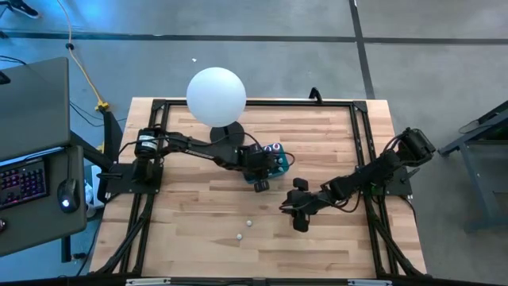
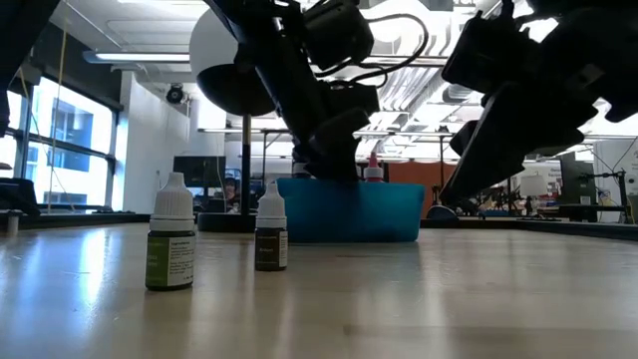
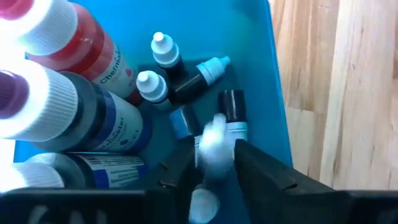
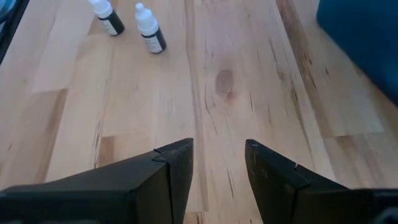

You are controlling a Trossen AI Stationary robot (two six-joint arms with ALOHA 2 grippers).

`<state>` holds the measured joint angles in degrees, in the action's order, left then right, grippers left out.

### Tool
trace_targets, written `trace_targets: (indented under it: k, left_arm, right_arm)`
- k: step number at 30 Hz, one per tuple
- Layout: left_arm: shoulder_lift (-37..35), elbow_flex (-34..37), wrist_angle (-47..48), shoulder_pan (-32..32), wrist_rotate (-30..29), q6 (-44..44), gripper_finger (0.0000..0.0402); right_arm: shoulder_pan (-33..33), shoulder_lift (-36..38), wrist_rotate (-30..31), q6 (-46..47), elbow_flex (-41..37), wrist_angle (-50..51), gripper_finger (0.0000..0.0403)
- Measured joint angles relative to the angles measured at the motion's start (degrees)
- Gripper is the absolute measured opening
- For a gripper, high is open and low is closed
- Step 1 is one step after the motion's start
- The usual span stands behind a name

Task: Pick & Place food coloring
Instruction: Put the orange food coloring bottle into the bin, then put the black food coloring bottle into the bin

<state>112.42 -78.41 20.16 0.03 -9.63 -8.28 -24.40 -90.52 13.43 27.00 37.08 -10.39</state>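
Note:
Two small food coloring bottles (image 2: pixel 171 244) (image 2: pixel 270 237) with white caps stand upright on the wooden table near its front; the right wrist view shows them too (image 4: pixel 106 17) (image 4: pixel 149 28). The teal tray (image 1: pixel 279 164) holds several more small bottles (image 3: pixel 163 53) among larger ones. My left gripper (image 1: pixel 258 173) hangs over the tray, fingers apart, and a blurred white-capped small bottle (image 3: pixel 214 142) shows between them. My right gripper (image 1: pixel 298 213) waits open above bare wood to the right of the two standing bottles. My left gripper points steeply down into the tray, one finger (image 3: pixel 183 171) on each side of the blurred small bottle's white cap (image 3: pixel 211 134). I cannot tell whether either finger touches it. The bottle sits over the tray floor among the others.
Larger bottles with ribbed white caps (image 3: pixel 74 93) fill one side of the tray. A white globe lamp (image 1: pixel 216 95) on a dark base stands just beyond the tray. Black frame rails (image 1: pixel 365 151) border the table. Bare wood lies between the tray and the standing bottles.

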Motion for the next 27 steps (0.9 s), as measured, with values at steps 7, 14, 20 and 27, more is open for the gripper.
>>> trace_targets:
  k: [7,14,20,27]
  left_arm:
    - [-0.5,-2.4,6.1,-0.3,3.1,-1.5,0.0156]
    - [-0.8,-18.7,32.8,-1.4,20.9,-7.7,0.0144]
    - [-3.4,-27.5,49.1,-9.3,20.8,-4.1,0.0121]
    - [-10.5,-28.6,54.6,-23.3,2.5,-12.6,0.0114]
  right_arm:
    - [0.0,0.0,-0.1,0.0,0.0,0.0,0.0138]
    - [0.0,0.0,-0.1,0.0,0.0,0.2,0.0138]
    - [0.0,0.0,-0.1,0.0,0.0,0.1,0.0138]
    - [0.0,0.0,-0.1,0.0,0.0,-0.5,0.0138]
